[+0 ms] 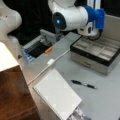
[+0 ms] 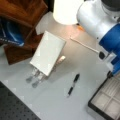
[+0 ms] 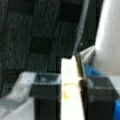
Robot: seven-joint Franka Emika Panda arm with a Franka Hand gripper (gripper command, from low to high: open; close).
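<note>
**Gripper.** In a front view the gripper (image 1: 58, 34) hangs from the white and blue arm (image 1: 75, 17), near that view's top. In the wrist view the gripper (image 3: 73, 80) shows two black fingers (image 3: 46, 97) set narrow. They are closed on a pale strip (image 3: 68, 68), which fills the gap and meets both inner faces. The strip reaches past the fingertips. It has a brownish edge on its right and a faint orange stain partway along.

**Away from the gripper.** A dark open bin (image 1: 32, 44) lies well below it, toward a front view's left. A small orange piece (image 1: 48, 50) lies just beside the bin's edge, well below the gripper and far to its left.

**Elsewhere around the gripper.**
- A white cable (image 1: 40, 72) runs away from it across the grey table (image 1: 105, 100), toward a front view's bottom left.
- A white pad shows in both front views (image 1: 56, 96) (image 2: 48, 52), well apart from the gripper.
- A black pen lies flat on the table, apart from the pad (image 1: 83, 84) (image 2: 73, 85).
- An open case with compartments (image 1: 87, 55) (image 2: 106, 102) stands below the gripper in a front view, under the arm's blue joint.
- A wooden shelf (image 1: 15, 95) (image 2: 22, 15) stands farthest off.
</note>
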